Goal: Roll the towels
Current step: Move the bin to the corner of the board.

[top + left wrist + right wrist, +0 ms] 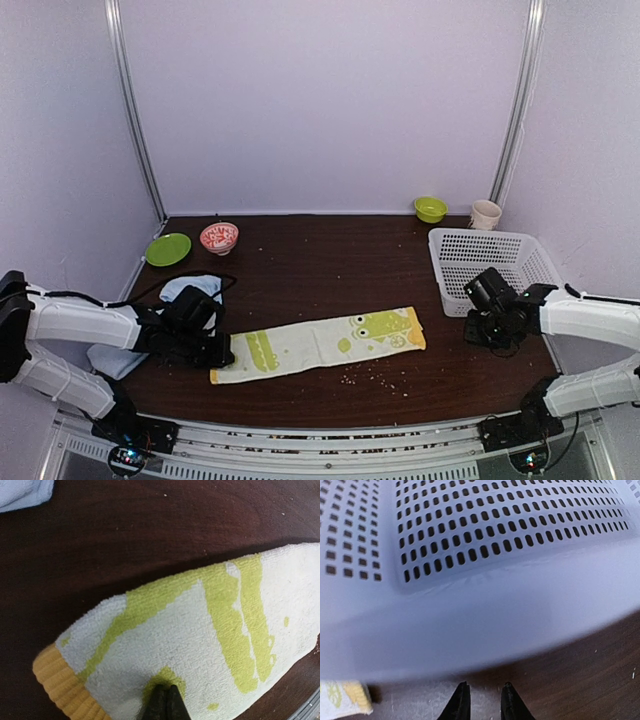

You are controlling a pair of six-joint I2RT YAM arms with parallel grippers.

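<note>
The lime-green and cream towel (320, 345) lies flat and spread out across the middle of the table, its yellow edges at both ends. My left gripper (222, 354) is at its left end. In the left wrist view the left gripper (166, 690) is shut, with its tips down on the towel (200, 645) near the yellow edge (55, 680). The pale blue towel (190, 288) lies bunched at the left under my left arm, and it also shows in the left wrist view (22, 492). My right gripper (482, 335) is low beside the basket, slightly open and empty (482, 690). The towel's corner (342, 697) lies to its left.
A white perforated basket (490, 262) stands at the right, and its wall (480, 620) is close in front of my right fingers. A green plate (168, 248), a red-and-white bowl (219, 237), a green bowl (431, 208) and a cream cup (486, 214) stand along the back. Crumbs (375, 375) lie near the front.
</note>
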